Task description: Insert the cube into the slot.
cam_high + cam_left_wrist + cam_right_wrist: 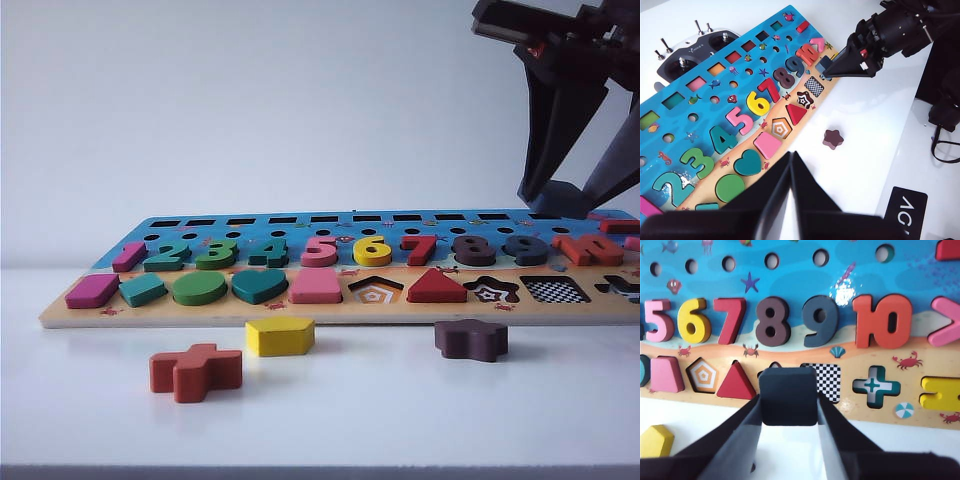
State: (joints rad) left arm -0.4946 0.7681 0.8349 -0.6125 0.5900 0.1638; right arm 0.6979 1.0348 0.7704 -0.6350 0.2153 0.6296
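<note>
The right gripper (789,412) clamps the flat dark navy-blue wooden cube (788,395) between its fingers, held above the far right end of the long wooden puzzle board (300,312), just short of the square checkerboard-floored slot (829,380), which lies empty. The star (491,291) and pentagon (376,291) recesses beside it are also vacant; a red triangle (436,287) fills the one between them. On the white worktop (400,410) before the board lie a maroon star piece (471,339), a yellow pentagon piece (280,336) and a red cross piece (196,371). The left gripper (791,170) hangs over the worktop near the board's edge, its jaws seemingly closed, holding nothing.
</note>
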